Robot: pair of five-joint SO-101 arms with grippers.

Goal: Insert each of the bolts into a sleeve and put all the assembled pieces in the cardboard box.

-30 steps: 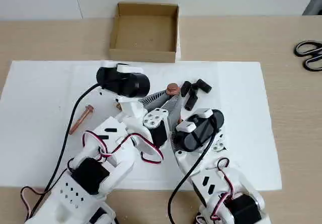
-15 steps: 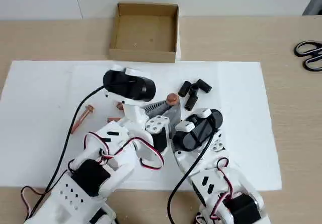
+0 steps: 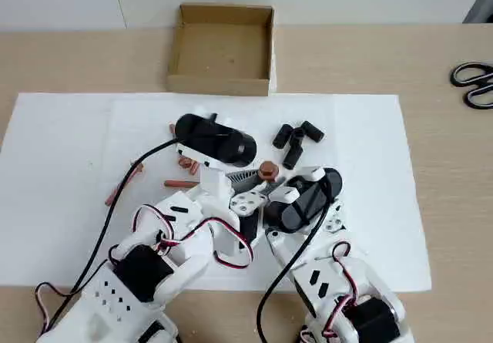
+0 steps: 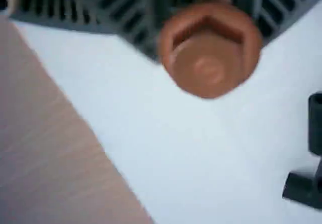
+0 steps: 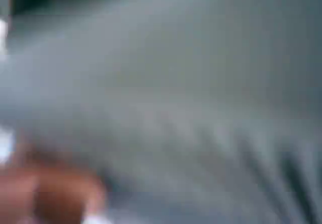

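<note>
My left gripper (image 3: pixel 260 175) is shut on a copper bolt (image 3: pixel 268 170) in the middle of the white mat, just in front of the black sleeves (image 3: pixel 296 139). In the left wrist view the bolt's hexagonal head (image 4: pixel 209 53) sits between grey ribbed fingers (image 4: pixel 90 12), with sleeves (image 4: pixel 307 183) at the edge. My right arm (image 3: pixel 304 196) stands close against the bolt from the near right. Its wrist view has a grey ribbed surface (image 5: pixel 191 113) very close and a copper blur (image 5: pixel 45 194) in one corner. Loose bolts (image 3: pixel 182 183) lie on the mat to the left.
The open cardboard box (image 3: pixel 223 73) stands beyond the mat's far edge. Another bolt (image 3: pixel 122 185) lies partly under the left arm's black cable (image 3: pixel 115 196). Scissors (image 3: pixel 474 81) rest on the wooden table at the far right.
The left arm has swung to the right and toward the near edge, carrying the bolt down against the right arm. Loose bolts behind it have come into sight.
</note>
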